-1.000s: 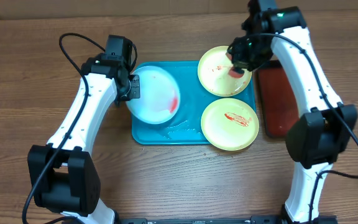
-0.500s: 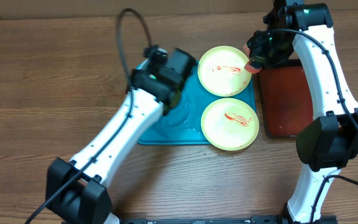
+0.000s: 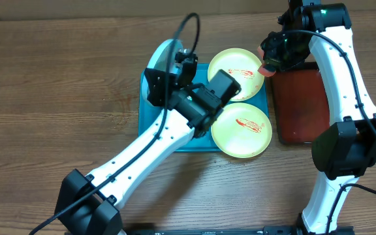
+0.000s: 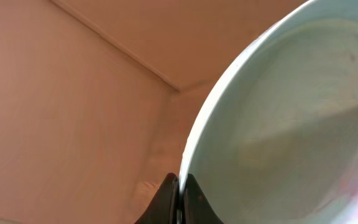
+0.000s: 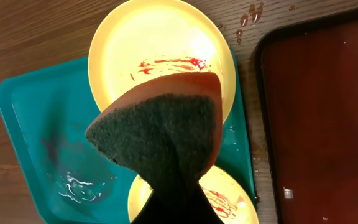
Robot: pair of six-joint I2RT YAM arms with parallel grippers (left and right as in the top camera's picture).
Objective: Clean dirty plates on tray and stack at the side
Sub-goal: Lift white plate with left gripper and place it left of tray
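Observation:
My left gripper [image 3: 175,63] is shut on the rim of the pale blue-white plate [image 3: 163,53] and holds it lifted on edge above the turquoise tray [image 3: 147,112]. In the left wrist view the fingers [image 4: 179,190] pinch that plate's [image 4: 284,118] rim. Two yellow-green plates with red smears lie on the tray's right side, one far [image 3: 235,74] and one near [image 3: 240,130]. My right gripper [image 3: 267,65] is shut on a sponge [image 5: 160,137], orange with a dark scouring face, held above the far plate's [image 5: 160,43] right edge. The near plate [image 5: 235,193] shows below the sponge.
A dark red black-rimmed tray [image 3: 297,108] lies right of the turquoise tray, on the wooden table. Wet streaks sit on the turquoise tray's floor [image 5: 73,183]. My left arm stretches diagonally across the table's middle to the tray.
My left arm has swung right over the tray, lifting the pale plate and tipping it on edge. My right gripper moved the sponge off the far plate towards its right edge, then held still.

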